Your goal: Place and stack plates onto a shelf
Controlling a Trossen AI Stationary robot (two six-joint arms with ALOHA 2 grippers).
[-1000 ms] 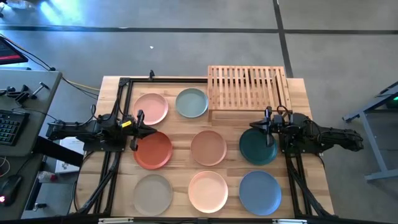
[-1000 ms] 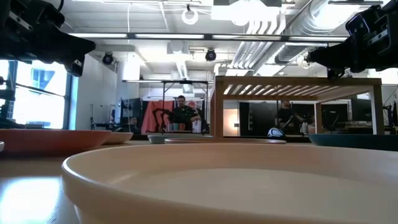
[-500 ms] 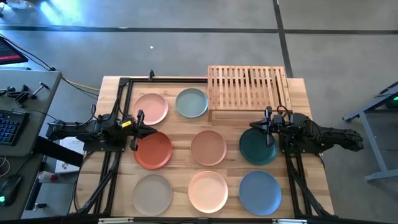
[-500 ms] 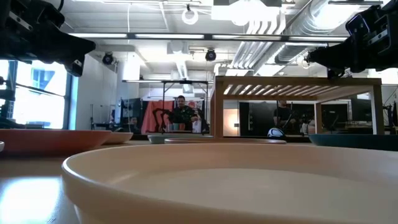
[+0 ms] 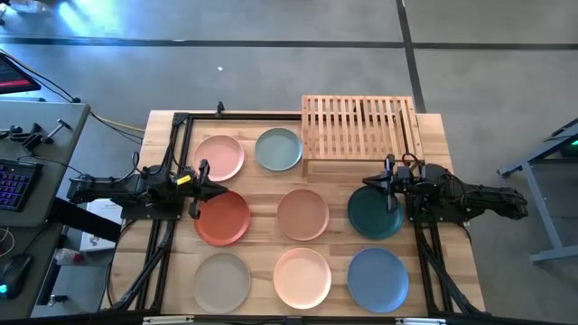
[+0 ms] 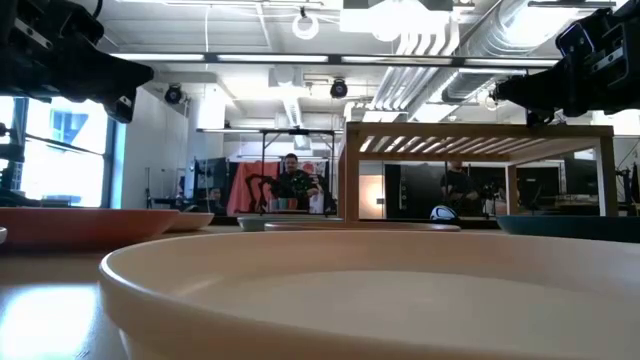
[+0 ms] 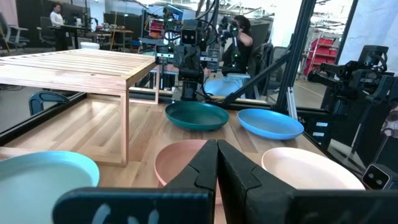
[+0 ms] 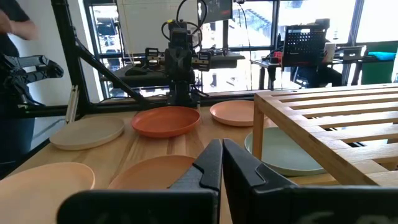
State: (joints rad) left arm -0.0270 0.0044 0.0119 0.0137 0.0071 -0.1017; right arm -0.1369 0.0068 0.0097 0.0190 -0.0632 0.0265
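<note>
High view: eight round plates lie in three rows on a butcher-block table [image 5: 262, 194], all placed here relative to the wooden slat shelf [image 5: 359, 127] at the table's far right corner. Just left of the shelf sits the pale grey-blue plate [image 5: 278, 149], and left of that the pink plate [image 5: 219, 157]. In the row nearer than the shelf, the dark teal plate [image 5: 374, 215] lies directly in front of it, then the tan plate [image 5: 302, 214] and the rust red plate [image 5: 222, 218] farther left. Nearest row, farthest from the shelf: blue plate [image 5: 377, 278], peach plate [image 5: 302, 276], beige-grey plate [image 5: 221, 280]. Nothing rests on the shelf; no plates are stacked.

The right gripper [image 5: 389, 183] hangs over the far edge of the dark teal plate, just in front of the shelf's near right corner; in its wrist view its two dark fingers [image 8: 211, 163] are pressed together, holding nothing. The left gripper [image 5: 200, 186] hangs well left of the shelf, between the pink and rust red plates, its fingers [image 7: 208, 167] likewise together and empty.

A keyboard [image 5: 13, 184] sits on a side desk far to the left. A person [image 6: 292, 183] shows in the room beyond the table.
</note>
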